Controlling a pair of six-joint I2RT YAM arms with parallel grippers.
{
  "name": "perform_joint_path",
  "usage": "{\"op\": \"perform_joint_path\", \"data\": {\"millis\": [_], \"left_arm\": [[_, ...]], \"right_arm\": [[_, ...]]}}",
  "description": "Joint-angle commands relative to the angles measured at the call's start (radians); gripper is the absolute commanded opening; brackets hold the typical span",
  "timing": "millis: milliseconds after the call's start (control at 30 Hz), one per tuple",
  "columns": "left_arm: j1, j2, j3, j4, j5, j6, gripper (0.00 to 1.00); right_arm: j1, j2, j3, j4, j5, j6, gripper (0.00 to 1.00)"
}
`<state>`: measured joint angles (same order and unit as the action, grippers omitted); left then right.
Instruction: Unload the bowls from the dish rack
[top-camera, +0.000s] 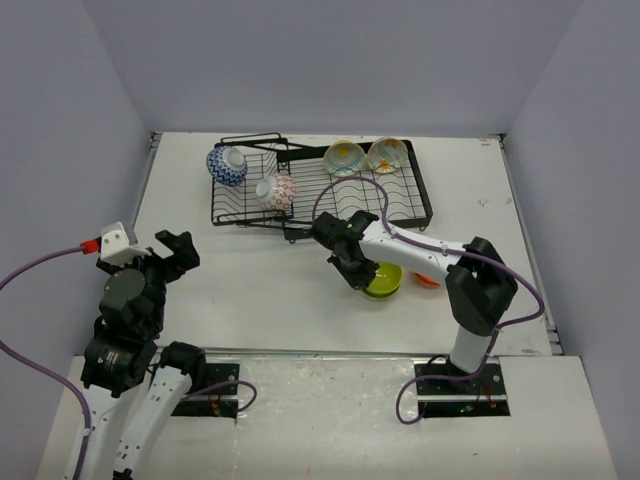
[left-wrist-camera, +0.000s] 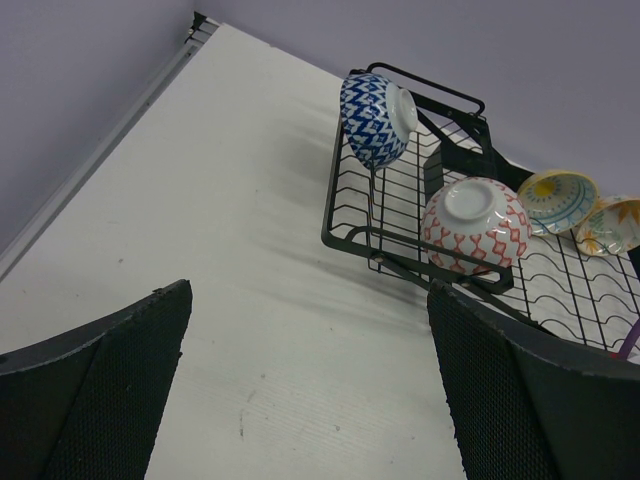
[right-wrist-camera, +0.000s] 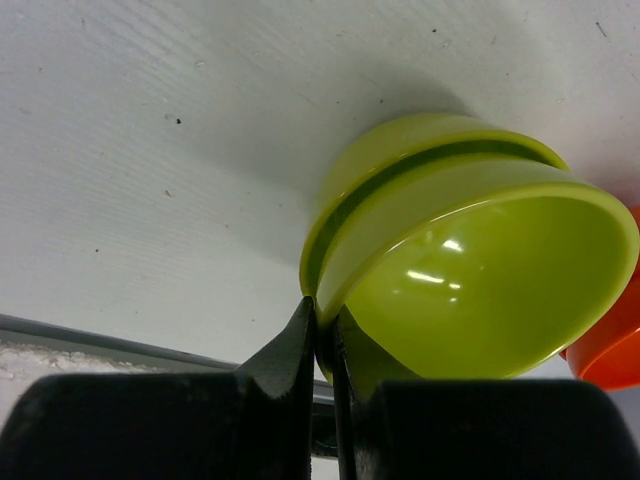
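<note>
The black wire dish rack (top-camera: 400, 192) stands at the back of the table and holds a blue-patterned bowl (top-camera: 227, 165), a red-and-white bowl (top-camera: 276, 192) and two cream bowls (top-camera: 344, 157) (top-camera: 387, 154). My right gripper (top-camera: 358, 272) is shut on the rim of a lime green bowl (right-wrist-camera: 470, 270) over the table in front of the rack. An orange bowl (top-camera: 427, 279) lies beside it, mostly hidden by the arm. My left gripper (top-camera: 172, 250) is open and empty, left of the rack; its view shows the blue bowl (left-wrist-camera: 375, 118) and red-and-white bowl (left-wrist-camera: 475, 225).
The table's front edge (top-camera: 330, 352) runs just before the arm bases. Grey walls close in on the left, back and right. A purple cable (top-camera: 345, 190) loops over the rack's front.
</note>
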<state>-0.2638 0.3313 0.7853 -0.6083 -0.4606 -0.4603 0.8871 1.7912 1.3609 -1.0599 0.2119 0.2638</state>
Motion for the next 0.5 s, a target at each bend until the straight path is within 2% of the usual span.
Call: {"op": "perform_joint_path", "data": {"millis": [0, 267, 433, 467], "left_arm": [[0.006, 0.003, -0.004, 0.031, -0.013, 0.015, 1.0], [0.006, 0.008, -0.004, 0.027, -0.018, 0.014, 1.0], [0.006, 0.011, -0.004, 0.028, -0.018, 0.014, 1.0], [0.006, 0.011, -0.004, 0.028, -0.016, 0.014, 1.0]], "right_arm": [[-0.02, -0.004, -0.017, 0.014, -0.011, -0.02, 0.06], [-0.031, 0.0, -0.034, 0.061, -0.028, -0.028, 0.2], [-0.033, -0.018, -0.025, 0.054, -0.006, -0.014, 0.41], [-0.031, -0.032, -0.022, 0.049, -0.002, -0.009, 0.42]]}}
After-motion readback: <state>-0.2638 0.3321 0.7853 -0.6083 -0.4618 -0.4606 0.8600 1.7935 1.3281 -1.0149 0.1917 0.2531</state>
